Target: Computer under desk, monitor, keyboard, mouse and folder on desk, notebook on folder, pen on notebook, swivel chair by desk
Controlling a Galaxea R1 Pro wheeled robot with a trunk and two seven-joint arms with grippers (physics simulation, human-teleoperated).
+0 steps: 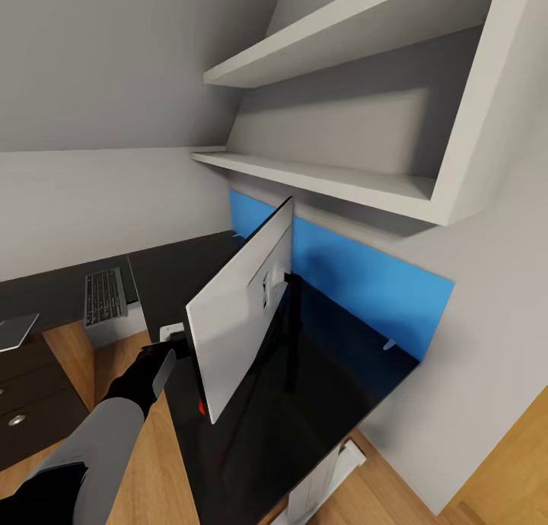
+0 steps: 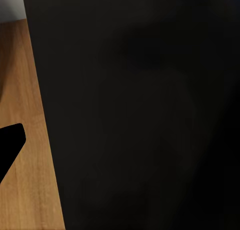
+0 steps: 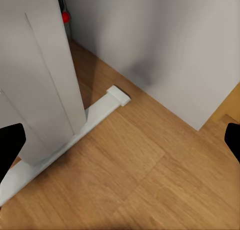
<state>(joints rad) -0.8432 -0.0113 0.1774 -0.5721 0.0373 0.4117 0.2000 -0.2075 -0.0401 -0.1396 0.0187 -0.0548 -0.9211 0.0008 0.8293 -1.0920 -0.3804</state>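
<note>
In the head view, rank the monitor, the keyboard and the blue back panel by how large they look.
1. Blue back panel and monitor: look alike in area, and the monitor is nearer the camera, so unranked.
2. Keyboard: clearly smallest, though it lies farther off.

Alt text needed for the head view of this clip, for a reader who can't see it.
The monitor, its pale back to the camera and tilted, stands on the desk, with the left end effector at its edge. The keyboard lies further along the desk; a blue back panel and white wall shelves sit behind.
</note>
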